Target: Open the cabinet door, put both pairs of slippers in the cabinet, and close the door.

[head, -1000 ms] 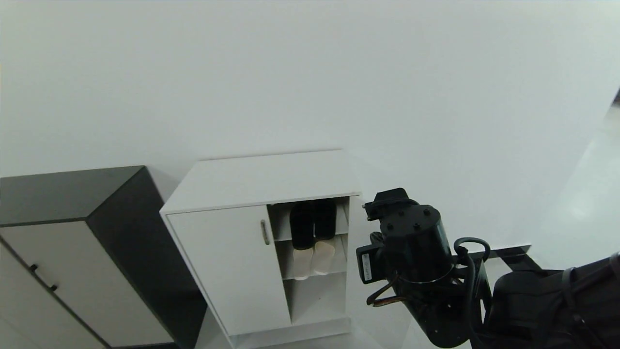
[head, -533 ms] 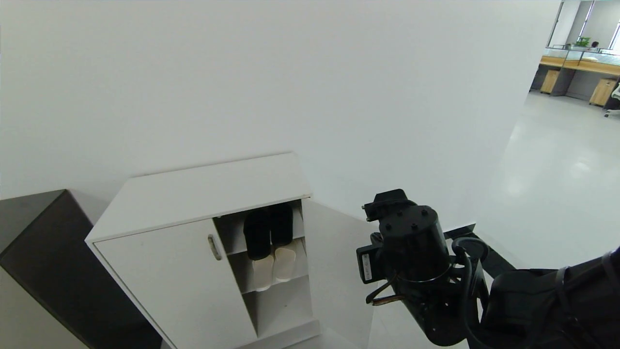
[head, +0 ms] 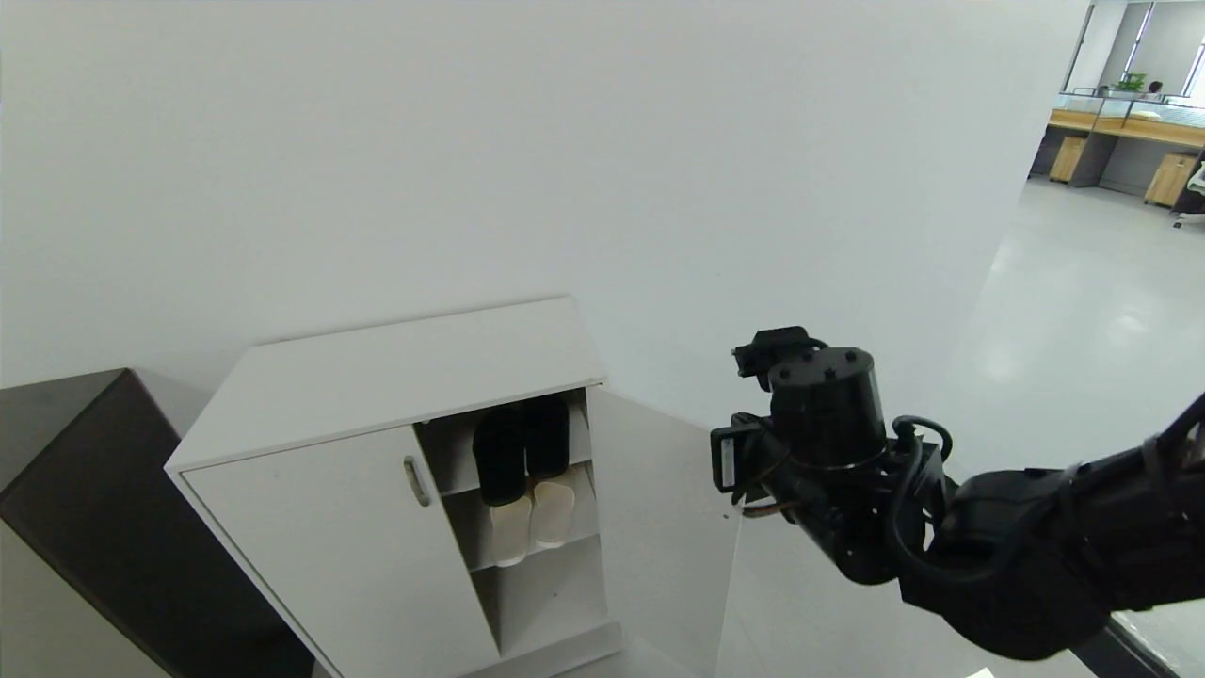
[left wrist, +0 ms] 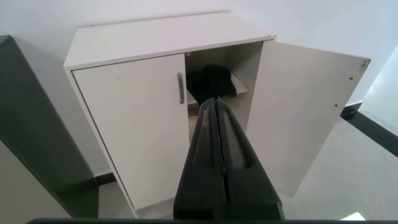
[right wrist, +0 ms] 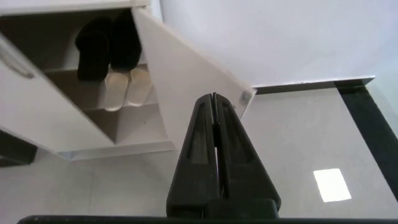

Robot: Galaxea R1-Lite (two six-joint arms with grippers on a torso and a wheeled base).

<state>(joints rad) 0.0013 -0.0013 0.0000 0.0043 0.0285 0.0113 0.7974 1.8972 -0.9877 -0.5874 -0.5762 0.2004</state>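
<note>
beside the open door (head: 659, 527), the right gripper (right wrist: 214, 97), jaws together, has risen and pushed forward; both pairs of slippers (head: 501, 461) sit on the cabinet (head: 395, 367) shelves, so only closing the door seems left.

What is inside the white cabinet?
On the cabinet's open side, black slippers lie on the upper shelf and white slippers on the shelf below. The closed door covers the other half, so nothing there can be seen.

Plain white wall (head: 565, 141) ahead of me, shiny pale floor (head: 1083, 311), 1 dark cabinet (head: 85, 490) on my left, wooden desks (head: 1130, 127) by bright windows (head: 1144, 38) far right.
</note>
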